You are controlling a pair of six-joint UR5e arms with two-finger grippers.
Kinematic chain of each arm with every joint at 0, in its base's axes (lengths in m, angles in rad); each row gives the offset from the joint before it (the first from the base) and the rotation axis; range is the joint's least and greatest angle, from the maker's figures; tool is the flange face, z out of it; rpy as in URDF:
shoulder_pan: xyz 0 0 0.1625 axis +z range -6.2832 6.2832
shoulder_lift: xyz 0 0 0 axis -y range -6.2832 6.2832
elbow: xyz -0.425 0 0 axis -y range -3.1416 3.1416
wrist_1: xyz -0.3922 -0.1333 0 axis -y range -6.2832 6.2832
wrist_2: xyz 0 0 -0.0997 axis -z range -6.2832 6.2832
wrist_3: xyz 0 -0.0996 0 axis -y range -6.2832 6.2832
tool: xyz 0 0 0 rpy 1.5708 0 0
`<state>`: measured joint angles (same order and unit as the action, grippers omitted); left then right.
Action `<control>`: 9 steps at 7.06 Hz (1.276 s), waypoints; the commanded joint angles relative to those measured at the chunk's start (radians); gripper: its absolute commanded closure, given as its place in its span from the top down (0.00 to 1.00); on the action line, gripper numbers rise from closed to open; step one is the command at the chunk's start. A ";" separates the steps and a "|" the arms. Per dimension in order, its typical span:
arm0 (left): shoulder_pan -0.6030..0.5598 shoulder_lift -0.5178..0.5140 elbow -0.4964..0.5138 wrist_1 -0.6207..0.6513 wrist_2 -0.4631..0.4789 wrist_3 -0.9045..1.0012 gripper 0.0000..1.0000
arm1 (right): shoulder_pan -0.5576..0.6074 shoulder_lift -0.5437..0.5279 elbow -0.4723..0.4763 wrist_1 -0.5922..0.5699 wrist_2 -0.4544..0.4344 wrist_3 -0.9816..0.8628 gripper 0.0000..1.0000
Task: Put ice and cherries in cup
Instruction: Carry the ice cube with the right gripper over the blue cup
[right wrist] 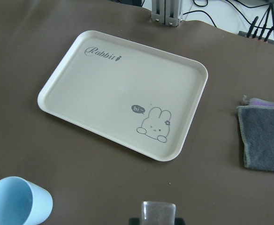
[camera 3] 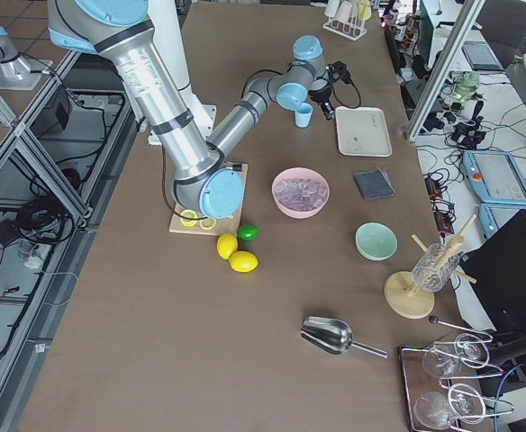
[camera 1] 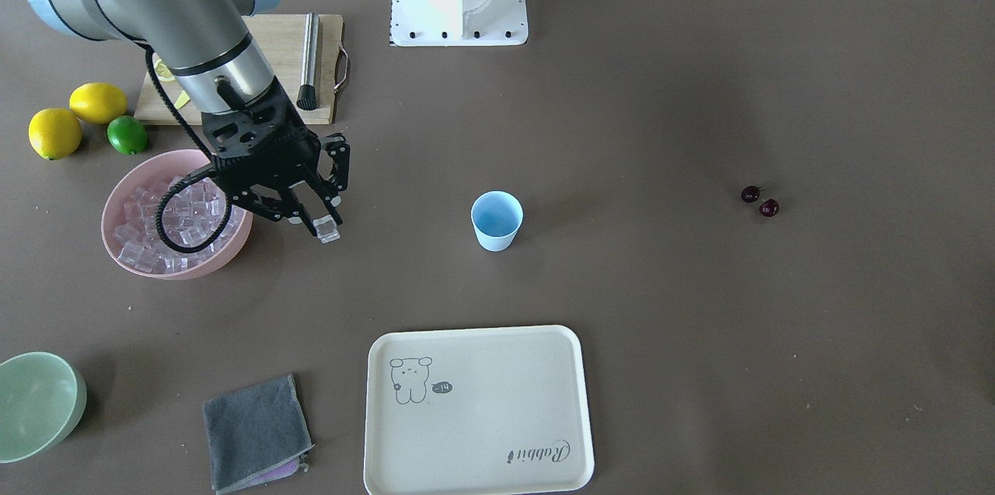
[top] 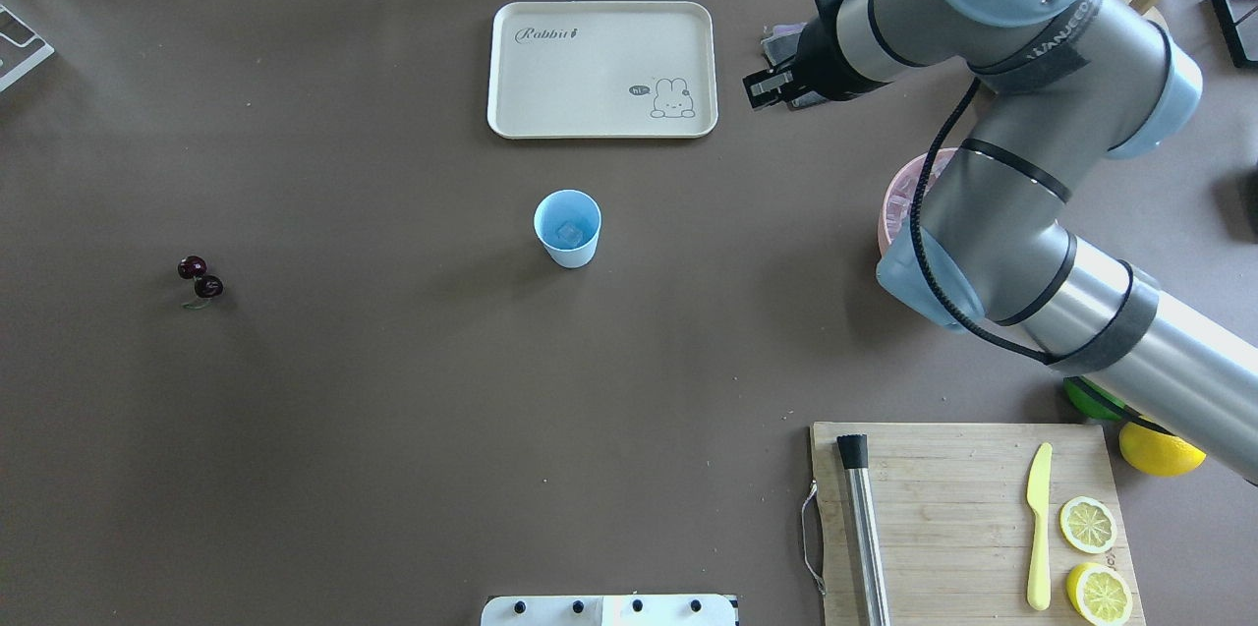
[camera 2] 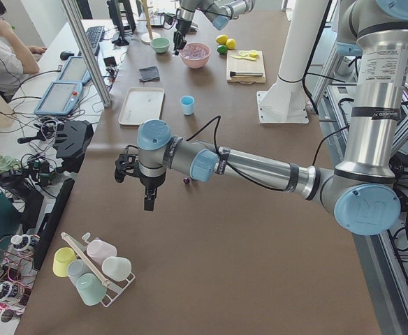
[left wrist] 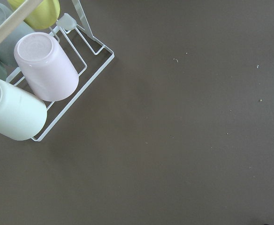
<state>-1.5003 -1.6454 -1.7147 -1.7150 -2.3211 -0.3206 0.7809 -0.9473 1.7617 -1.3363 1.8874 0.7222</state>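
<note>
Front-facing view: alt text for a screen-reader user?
The right gripper holds an ice cube between the pink bowl of ice and the blue cup. Two cherries lie on the cup's other side; a cream tray sits nearest the camera.

Overhead and front cameras looked steeply down across the table [top: 393,410] from opposite long edges, sharing cup [top: 568,253] and tray [top: 590,76]; side cameras watched from its ends.

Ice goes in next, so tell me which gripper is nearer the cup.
Right. The right gripper, holding an ice cube, is between the pink bowl and the cup; the left gripper hangs far beyond the cherries.
</note>
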 commanded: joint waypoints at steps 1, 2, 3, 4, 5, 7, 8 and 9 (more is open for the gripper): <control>0.000 -0.005 0.001 0.000 0.000 0.000 0.98 | -0.095 0.137 -0.103 0.000 -0.104 0.057 0.00; 0.000 -0.004 0.000 0.000 0.000 0.000 0.98 | -0.138 0.209 -0.182 0.002 -0.166 0.057 0.00; 0.000 -0.005 0.000 0.000 -0.001 0.000 0.98 | -0.166 0.241 -0.238 0.043 -0.174 0.057 0.00; 0.000 -0.005 -0.002 0.000 -0.001 0.000 0.98 | -0.189 0.239 -0.280 0.118 -0.178 0.057 0.00; 0.000 -0.002 -0.002 0.000 0.000 0.002 0.98 | -0.210 0.239 -0.298 0.132 -0.197 0.057 0.00; 0.000 0.004 -0.003 0.000 -0.001 0.002 0.98 | -0.247 0.239 -0.308 0.132 -0.221 0.059 0.00; 0.000 0.004 -0.003 0.000 -0.001 0.002 0.98 | -0.261 0.233 -0.309 0.134 -0.223 0.060 0.00; 0.000 0.004 -0.005 0.000 -0.001 0.002 0.98 | -0.272 0.232 -0.309 0.134 -0.234 0.060 0.00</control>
<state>-1.5002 -1.6421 -1.7185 -1.7150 -2.3224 -0.3191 0.5249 -0.7129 1.4542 -1.2038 1.6638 0.7816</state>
